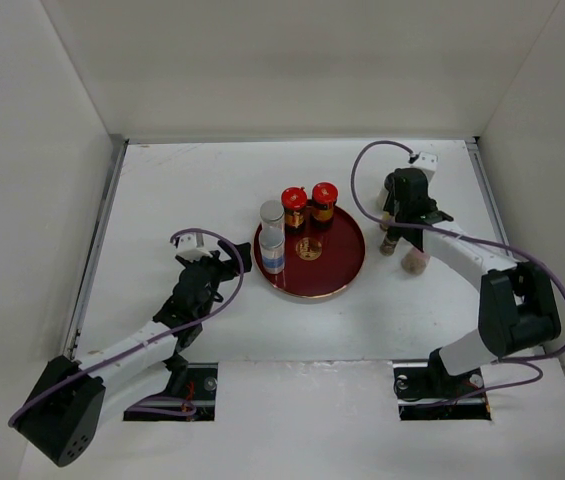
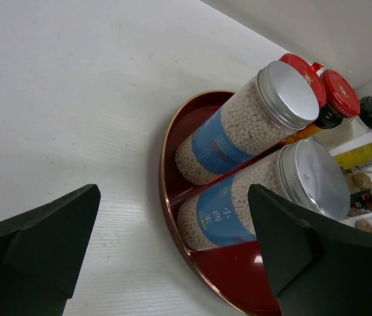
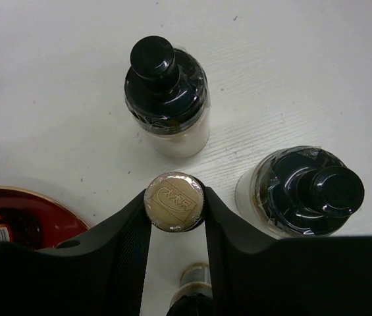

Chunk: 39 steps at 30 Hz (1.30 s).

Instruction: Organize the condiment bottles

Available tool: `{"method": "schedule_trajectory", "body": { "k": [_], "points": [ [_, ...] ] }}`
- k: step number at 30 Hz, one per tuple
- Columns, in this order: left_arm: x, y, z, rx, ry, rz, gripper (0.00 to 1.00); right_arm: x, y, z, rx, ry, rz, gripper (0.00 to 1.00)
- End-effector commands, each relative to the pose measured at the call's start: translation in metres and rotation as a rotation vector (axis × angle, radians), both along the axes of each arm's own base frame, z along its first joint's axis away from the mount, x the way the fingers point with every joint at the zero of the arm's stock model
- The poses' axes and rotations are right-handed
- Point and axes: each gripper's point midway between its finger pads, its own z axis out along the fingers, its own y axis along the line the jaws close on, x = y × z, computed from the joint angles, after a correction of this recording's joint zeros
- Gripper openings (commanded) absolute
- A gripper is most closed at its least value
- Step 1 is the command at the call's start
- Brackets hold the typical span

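Right gripper: pinching gold-capped bottle, likely bound for tray.
Left gripper: fingers spread, empty, facing silver-capped cylinders.

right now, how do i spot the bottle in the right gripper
From the round red tray, go right to the bottles standing on the table. The right gripper holds the gold-capped bottle. Its flat gold top sets it apart from the two black-capped bottles beside it.
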Motion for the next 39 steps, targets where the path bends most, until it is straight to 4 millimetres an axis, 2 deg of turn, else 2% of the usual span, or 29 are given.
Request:
{"method": "schedule_trajectory", "body": {
  "k": [1,7,10,15,17,18,22,27,33,39],
  "points": [
    [0.006,-0.004,0.021,-0.025,-0.063,0.001,1.00,0.015,0.007,0.060,-0.008,-0.192,0.000,0.28],
    [0.005,-0.006,0.021,-0.022,-0.067,-0.006,1.00,-0.009,0.030,0.121,-0.041,-0.323,0.055,0.28],
    [0.007,-0.007,0.018,-0.019,-0.061,-0.006,1.00,-0.024,0.053,0.133,-0.007,-0.355,0.121,0.28],
    [0.006,-0.007,0.020,-0.023,-0.067,-0.006,1.00,-0.045,0.107,0.118,0.045,-0.321,0.251,0.28],
    [0.006,-0.004,0.022,-0.032,-0.076,0.000,1.00,-0.051,0.131,0.112,0.074,-0.312,0.310,0.28],
    [0.006,-0.002,0.023,-0.036,-0.079,0.005,1.00,-0.054,0.149,0.108,0.093,-0.308,0.356,0.28],
    [0.005,-0.001,0.024,-0.037,-0.081,0.008,1.00,-0.056,0.197,0.101,0.131,-0.304,0.454,0.28],
    [0.005,-0.001,0.023,-0.035,-0.078,0.008,1.00,-0.051,0.240,0.091,0.120,-0.286,0.515,0.28],
    [0.004,-0.002,0.025,-0.035,-0.085,0.002,1.00,-0.047,0.266,0.071,0.081,-0.265,0.546,0.28],
    [0.005,-0.002,0.023,-0.039,-0.077,-0.001,1.00,-0.044,0.273,0.061,0.063,-0.265,0.540,0.30]
  ]
}}
